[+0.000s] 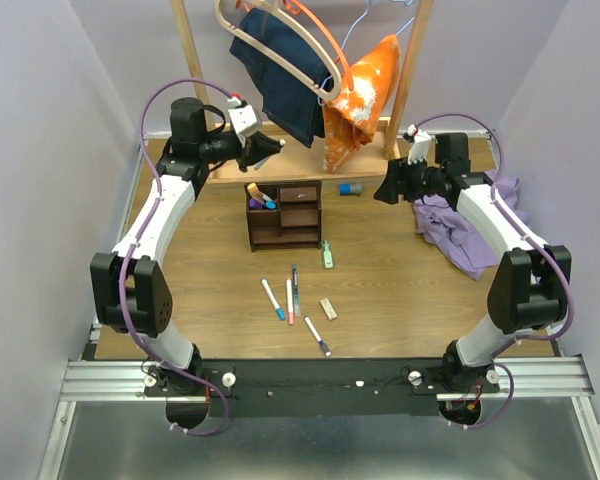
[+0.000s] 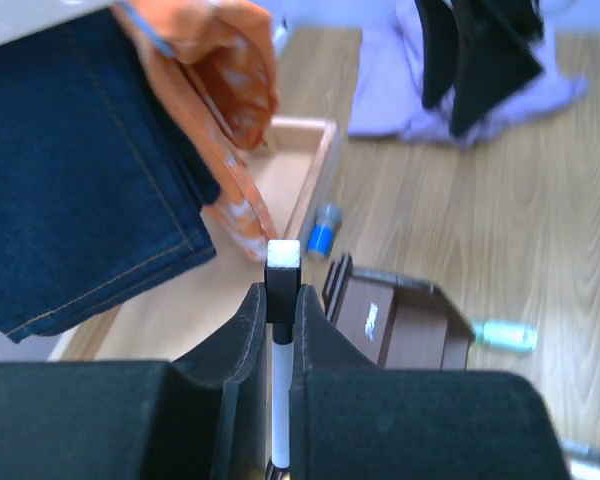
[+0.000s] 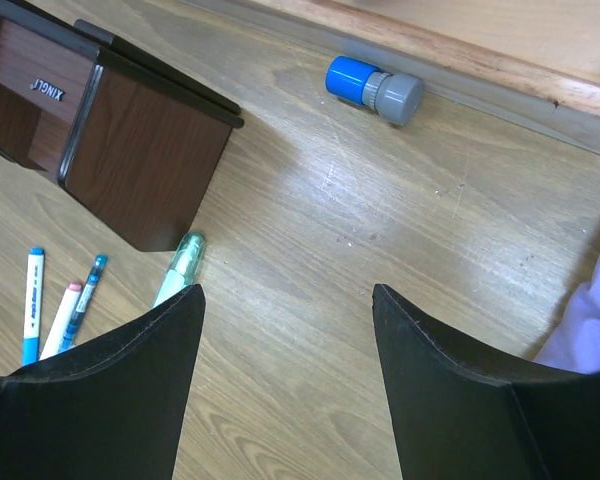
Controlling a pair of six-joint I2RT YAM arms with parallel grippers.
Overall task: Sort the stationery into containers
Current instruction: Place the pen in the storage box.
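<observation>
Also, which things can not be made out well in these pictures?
- Left wrist view: the pen, its lower end hidden inside the left gripper; tip colour unknown.
- Left wrist view: the organizer is blurred, its slots partly behind the gripper.
- Right wrist view: the green highlighter, lower part behind the right gripper.
- Top view: the stationery in the organizer's slots, too small to name.
</observation>
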